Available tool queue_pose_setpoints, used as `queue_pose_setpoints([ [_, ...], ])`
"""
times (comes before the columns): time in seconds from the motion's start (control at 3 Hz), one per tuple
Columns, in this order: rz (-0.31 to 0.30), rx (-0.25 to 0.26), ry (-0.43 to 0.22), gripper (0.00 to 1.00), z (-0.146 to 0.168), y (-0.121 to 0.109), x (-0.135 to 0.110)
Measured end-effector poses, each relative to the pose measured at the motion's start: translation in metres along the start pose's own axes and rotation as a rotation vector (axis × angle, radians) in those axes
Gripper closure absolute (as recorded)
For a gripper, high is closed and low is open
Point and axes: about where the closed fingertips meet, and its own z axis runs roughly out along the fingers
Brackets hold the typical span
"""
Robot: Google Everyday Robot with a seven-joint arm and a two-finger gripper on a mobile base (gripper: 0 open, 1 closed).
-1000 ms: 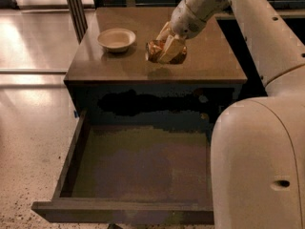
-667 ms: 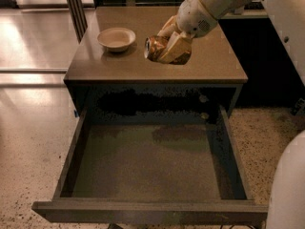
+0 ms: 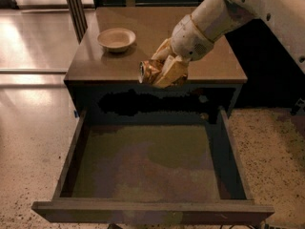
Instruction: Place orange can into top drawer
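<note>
My hand is closed around the orange can, which lies roughly on its side in the grip with one end facing left. The can has just been carried off its spot on the worktop. It now hangs at the front edge of the cabinet top, above the rear portion of the open top drawer. Compared with the earlier frame, hand and can sat further back over the worktop, closer to the level of the pale bowl. The bowl itself has not moved. For the task, I judge that the lift is complete and the transfer is under way. The can is clear of the worktop but not yet inside the drawer. The drawer stands fully pulled out, with its flat bottom unobstructed. The remaining steps, as I judge them, are a forward and downward move over the drawer bottom, then release.
</note>
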Motion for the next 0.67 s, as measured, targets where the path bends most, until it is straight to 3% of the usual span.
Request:
queue_pose_setpoints([
  [0.33, 0.001, 0.002, 0.002, 1.00, 0.001, 0.001, 0.001],
  [0.67, 0.019, 0.035, 0.027, 1.00, 0.012, 0.016, 0.014],
])
